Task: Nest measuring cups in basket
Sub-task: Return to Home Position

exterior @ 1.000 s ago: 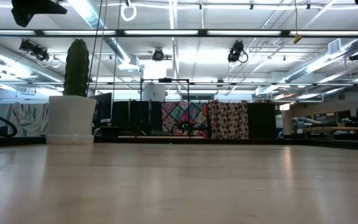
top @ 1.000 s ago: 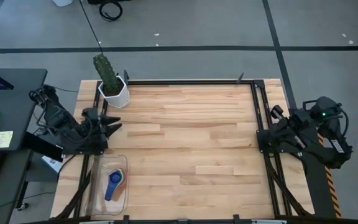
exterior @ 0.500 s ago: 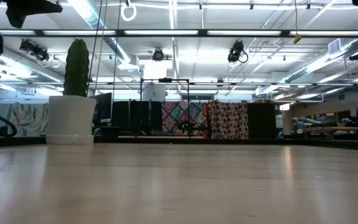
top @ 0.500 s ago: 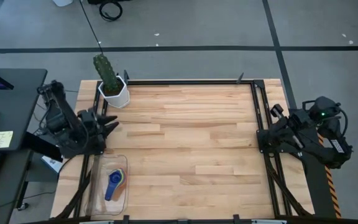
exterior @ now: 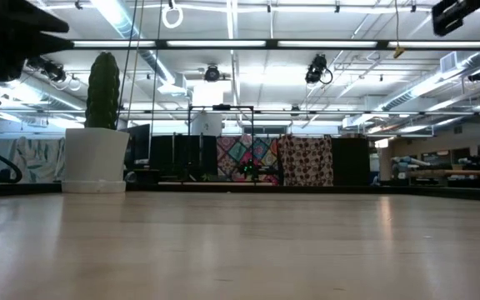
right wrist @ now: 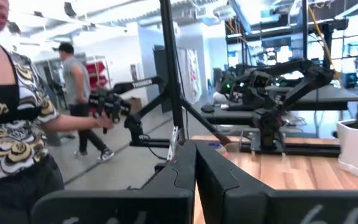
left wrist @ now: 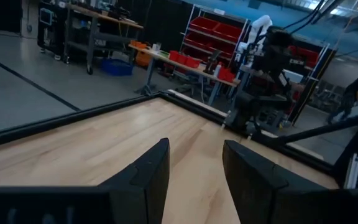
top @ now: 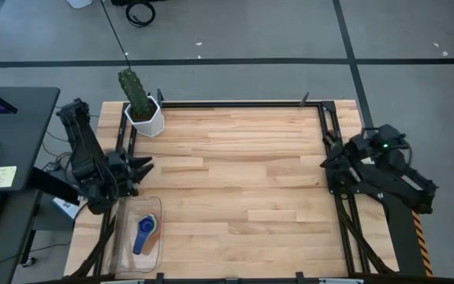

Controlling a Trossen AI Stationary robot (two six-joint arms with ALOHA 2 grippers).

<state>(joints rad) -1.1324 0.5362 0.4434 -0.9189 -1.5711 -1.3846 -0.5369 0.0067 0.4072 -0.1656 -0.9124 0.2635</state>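
Left gripper, open-fingered, has left the clear plastic basket of nested coloured measuring cups; right gripper closed; nesting seems done.

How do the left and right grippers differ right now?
The left gripper is open; the right gripper is shut. The left gripper sits at the table's left edge, near the basket holding the nested measuring cups; the right gripper sits at the opposite edge, far from them. Both are empty and point inward across the table.
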